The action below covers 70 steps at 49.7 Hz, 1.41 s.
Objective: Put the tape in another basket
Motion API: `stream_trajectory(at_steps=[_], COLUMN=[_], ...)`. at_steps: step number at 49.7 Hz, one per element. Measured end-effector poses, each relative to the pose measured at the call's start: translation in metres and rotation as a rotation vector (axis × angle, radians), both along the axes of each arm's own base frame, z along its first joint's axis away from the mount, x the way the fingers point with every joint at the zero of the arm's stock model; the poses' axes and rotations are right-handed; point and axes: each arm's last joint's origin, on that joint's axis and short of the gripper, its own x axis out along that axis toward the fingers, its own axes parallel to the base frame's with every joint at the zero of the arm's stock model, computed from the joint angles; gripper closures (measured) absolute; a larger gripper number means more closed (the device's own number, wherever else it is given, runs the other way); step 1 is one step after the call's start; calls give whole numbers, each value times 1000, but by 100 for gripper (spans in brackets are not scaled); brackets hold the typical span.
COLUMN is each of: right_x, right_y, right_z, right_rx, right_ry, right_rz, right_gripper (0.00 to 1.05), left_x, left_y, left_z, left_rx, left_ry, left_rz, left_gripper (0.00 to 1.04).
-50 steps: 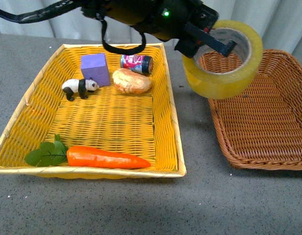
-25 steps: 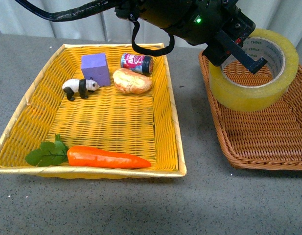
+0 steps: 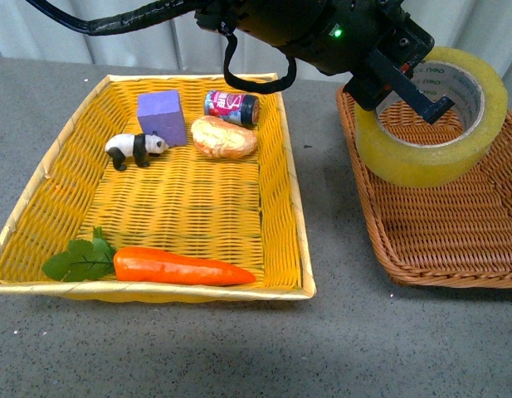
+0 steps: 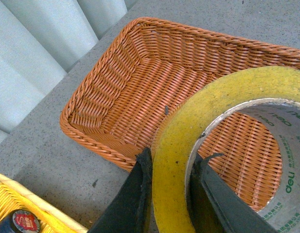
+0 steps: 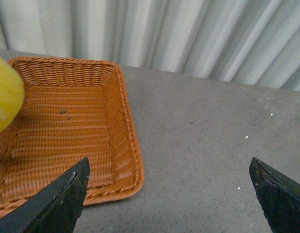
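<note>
The tape (image 3: pixel 430 124) hung tilted over the near-left part of the dark brown basket (image 3: pixel 455 240), pinched by the left gripper (image 4: pixel 172 158). One finger sat inside the white core and the other against the yellowish outer wall. The roll appeared to be clear of the weave, though how far it stood off the basket floor could not be told. The right gripper (image 5: pixel 169 165) was moving with its fingers wide apart and empty over the table (image 3: pixel 338 348), beyond the basket's far side.

With the roll already across from the yellow tray (image 3: pixel 297 207), the placing step seemed close to done. A clean finish would likely call for carrying the roll a little further toward the basket's middle. The arm would then level it and lower it until it lay flat on the weave before parting the fingers. Released high or on edge, the round roll could run up the sloping side. The inner finger should lift straight out of the core so as not to drag the roll back.
</note>
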Motion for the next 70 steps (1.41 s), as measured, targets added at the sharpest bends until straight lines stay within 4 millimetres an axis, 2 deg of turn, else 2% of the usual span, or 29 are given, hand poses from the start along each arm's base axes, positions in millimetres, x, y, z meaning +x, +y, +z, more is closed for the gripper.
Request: stream_trajectory(at_steps=[8, 9, 13, 24, 30, 36, 43, 52, 63, 67, 70], right_x=[40, 54, 77, 128, 159, 181, 193, 202, 213, 214, 215], right_y=[-4, -4, -2, 12, 28, 41, 45, 46, 48, 49, 51], right_z=[27, 32, 36, 33, 28, 26, 22, 0, -5, -6, -6], right_rx=[-38, -46, -63, -85, -94, -91, -96, -97, -82, -60, -38], right_ry=[18, 39, 82, 182, 223, 251, 295, 397, 406, 411, 423], right_rz=[134, 189, 284, 477, 571, 620, 634, 632, 621, 616, 616], right_gripper=[9, 9, 9, 9, 9, 9, 9, 9, 9, 20, 34], left_x=[0, 0, 0, 0, 0, 0, 0, 0, 0, 0, 0], left_y=[0, 0, 0, 0, 0, 0, 0, 0, 0, 0, 0], left_z=[0, 0, 0, 0, 0, 0, 0, 0, 0, 0, 0], left_rx=[0, 0, -1, 0, -1, 0, 0, 4, 3, 2, -1], left_ry=[0, -1, -1, -1, -1, -1, -2, -5, -4, -3, 0], left_rz=[-1, -1, -1, 1, -1, -1, 1, 1, 2, 2, 6], left_gripper=[88, 88, 88, 88, 88, 88, 88, 88, 88, 88, 88])
